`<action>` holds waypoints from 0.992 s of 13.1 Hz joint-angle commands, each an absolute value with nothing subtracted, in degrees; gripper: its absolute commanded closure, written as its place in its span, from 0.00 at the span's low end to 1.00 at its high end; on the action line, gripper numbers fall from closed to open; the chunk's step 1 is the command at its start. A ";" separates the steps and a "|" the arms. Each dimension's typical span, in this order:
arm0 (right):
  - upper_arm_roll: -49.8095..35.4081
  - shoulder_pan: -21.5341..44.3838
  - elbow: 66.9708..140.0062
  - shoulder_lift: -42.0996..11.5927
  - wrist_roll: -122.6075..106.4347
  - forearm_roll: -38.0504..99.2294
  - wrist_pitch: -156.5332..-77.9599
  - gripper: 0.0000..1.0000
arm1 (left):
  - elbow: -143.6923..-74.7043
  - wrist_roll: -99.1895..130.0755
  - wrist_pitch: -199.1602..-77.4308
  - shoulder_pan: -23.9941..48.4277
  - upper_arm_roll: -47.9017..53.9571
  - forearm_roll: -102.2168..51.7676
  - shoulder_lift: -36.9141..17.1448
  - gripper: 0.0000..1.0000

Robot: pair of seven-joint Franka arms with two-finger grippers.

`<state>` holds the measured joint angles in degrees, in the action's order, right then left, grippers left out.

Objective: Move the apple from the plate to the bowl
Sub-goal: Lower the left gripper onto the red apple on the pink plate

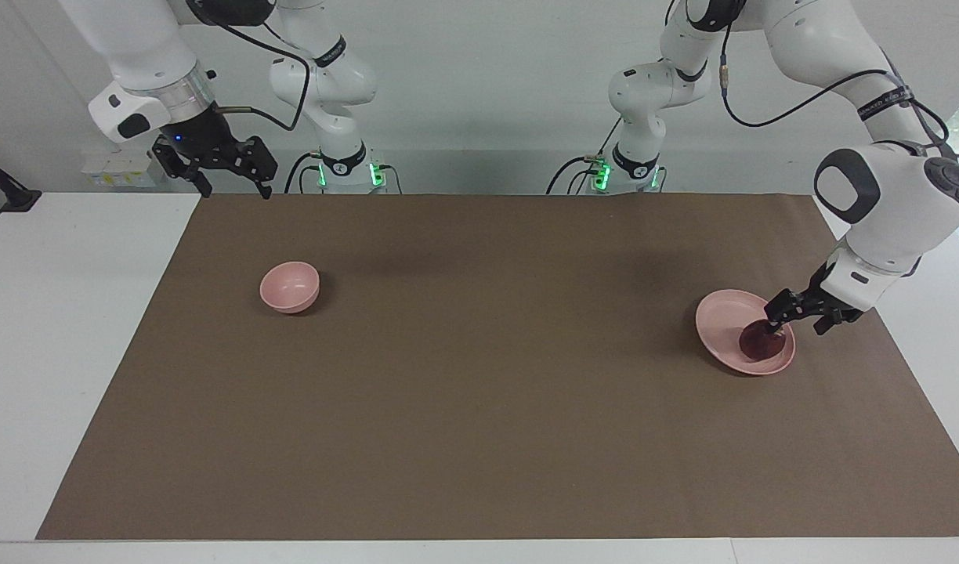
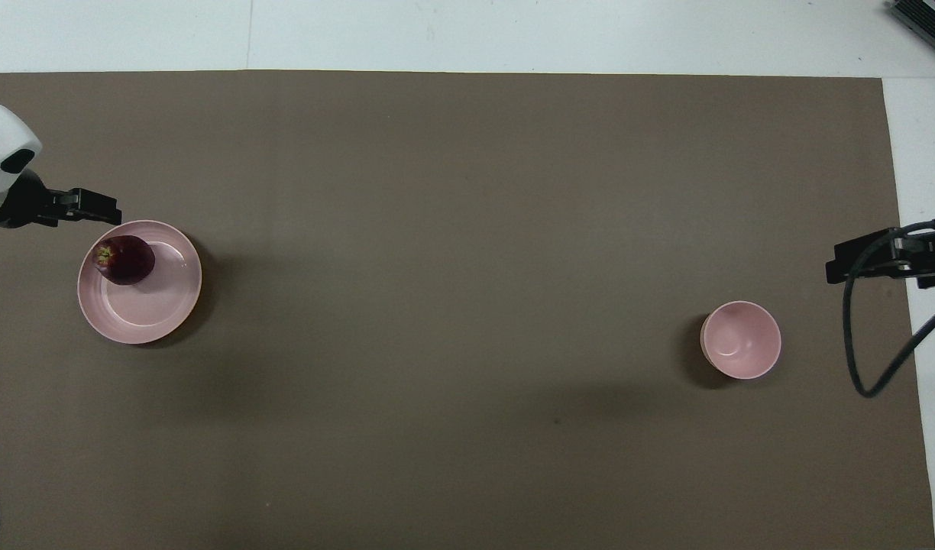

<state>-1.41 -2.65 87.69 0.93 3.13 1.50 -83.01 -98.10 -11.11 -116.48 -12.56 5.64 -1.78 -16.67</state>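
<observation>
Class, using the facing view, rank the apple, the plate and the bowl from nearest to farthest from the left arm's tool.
1. The apple, on the plate, directly at the left tool.
2. The plate, under the apple, at the left arm's end of the table.
3. The bowl, toward the right arm's end, clearly farthest.

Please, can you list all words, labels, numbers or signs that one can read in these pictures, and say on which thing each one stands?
None can be read.
Band on the left arm's cable: pale lettering, too small to read.
Apple, plate, bowl, brown mat: no text or sign.
Arm bases: green lights only, no writing.
</observation>
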 commanded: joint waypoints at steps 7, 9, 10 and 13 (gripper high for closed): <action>-1.67 -2.99 89.82 2.64 4.22 3.16 -83.50 0.00 | -109.16 -12.13 -130.25 -13.71 6.15 0.09 -16.87 0.00; -1.67 -2.81 89.82 2.64 4.22 3.16 -83.50 0.00 | -109.60 -12.04 -130.25 -13.80 6.06 0.09 -16.96 0.00; -1.67 -2.81 89.82 2.64 4.22 3.16 -83.50 0.00 | -111.08 -11.78 -130.78 -13.71 6.06 0.09 -16.88 0.00; -1.67 -2.90 89.82 2.64 4.22 3.16 -83.50 0.00 | -113.91 -11.69 -135.43 -13.80 6.06 0.00 -17.23 0.00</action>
